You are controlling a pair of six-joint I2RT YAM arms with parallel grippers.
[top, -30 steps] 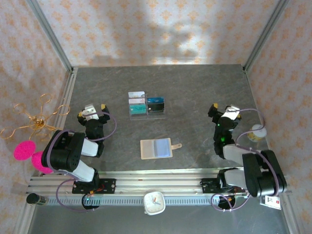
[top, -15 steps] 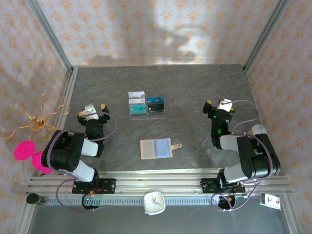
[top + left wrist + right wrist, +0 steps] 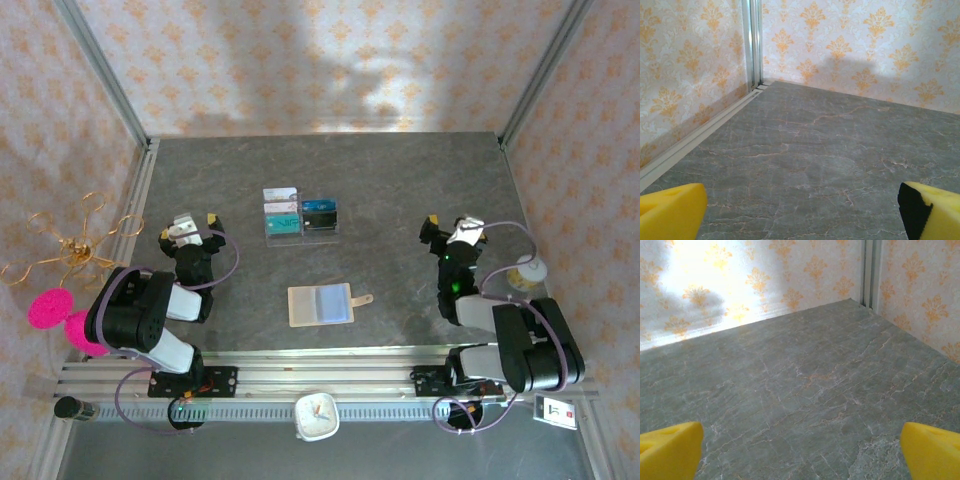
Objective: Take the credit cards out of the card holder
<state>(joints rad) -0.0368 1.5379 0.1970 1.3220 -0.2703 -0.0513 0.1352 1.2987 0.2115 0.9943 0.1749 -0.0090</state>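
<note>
The card holder (image 3: 308, 306) lies open on the grey table between the two arms, beige with a blue-grey inner face and its snap tab pointing right. Several credit cards (image 3: 283, 210) with pale, teal and dark blue faces sit in a clear acrylic tray (image 3: 302, 236) farther back. My left gripper (image 3: 189, 226) stands open to the left of the holder, well apart from it. My right gripper (image 3: 451, 226) stands open to the holder's right. In the wrist views, the left gripper (image 3: 800, 215) and right gripper (image 3: 800, 452) have yellow fingertips (image 3: 670, 210) (image 3: 932, 450) spread wide over bare table.
A gold wire ornament (image 3: 70, 245) and pink discs (image 3: 50, 308) stand beyond the table's left edge. A white clock (image 3: 317, 415) rests on the front rail. A small pale round object (image 3: 528, 270) sits by the right arm. Patterned walls close three sides.
The right arm has shifted: its gripper swung slightly left and back, then came a little right again, staying open. The left arm and the card holder have not moved.
</note>
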